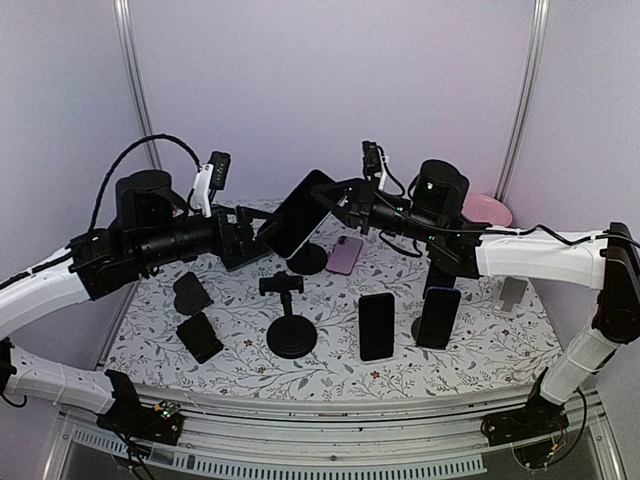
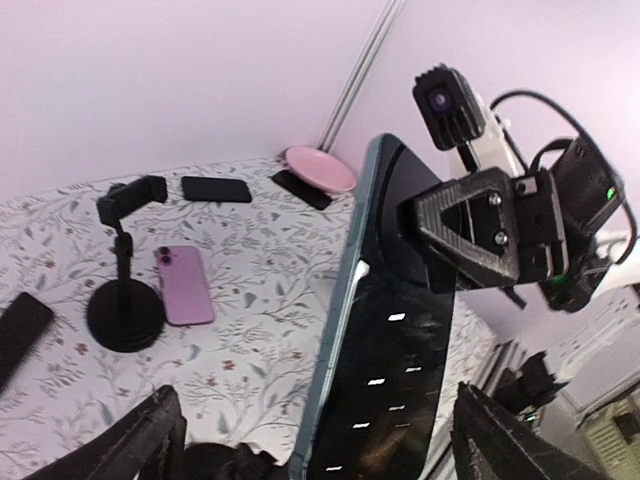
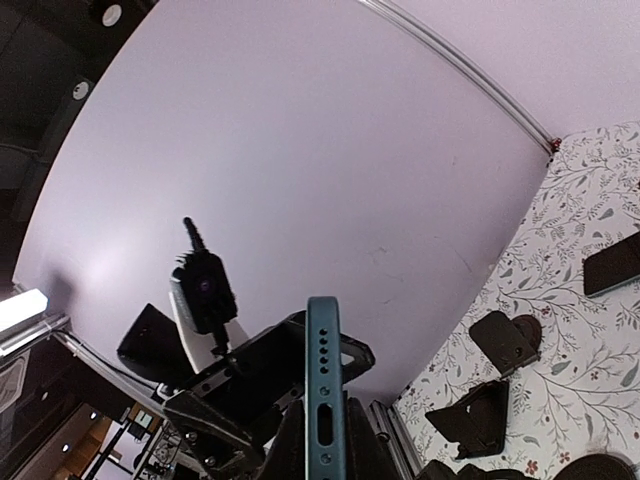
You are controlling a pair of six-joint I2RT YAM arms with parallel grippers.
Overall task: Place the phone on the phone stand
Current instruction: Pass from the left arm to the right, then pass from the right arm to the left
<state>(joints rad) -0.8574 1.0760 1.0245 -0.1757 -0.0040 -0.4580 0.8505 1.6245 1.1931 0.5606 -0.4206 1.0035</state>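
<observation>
Phone [image 1: 300,215] is in the air at the back of the table, tilted, screen glossy. Its lower end is high in the air, well clear of the rear stand [image 1: 310,262]. It isn't seated there.

Right gripper [image 1: 337,202] is clamped shut on the phone's upper edge. The right wrist view shows the thin teal edge pinched between the pads. That arm reaches in high from the right with the wrist turned sideways.

Left gripper [image 1: 262,236] is spread wide. Its fingers [image 2: 150,440] stand either side of the phone with clear gaps, gripping nothing. That arm is stretched level from the left and pointed at the phone's face.

Handling, my read:
- It's a rigid slab of moderate weight, with slick glass faces and a narrow metal frame.
- A one-edge pinch lets it pivot or slide, so move slowly.
- Grip across the long side edges near the middle, not the glass or the corners.
- It's fragile if dropped, so don't let go until the stand carries it.

The front stand [image 1: 290,325] is empty.
</observation>
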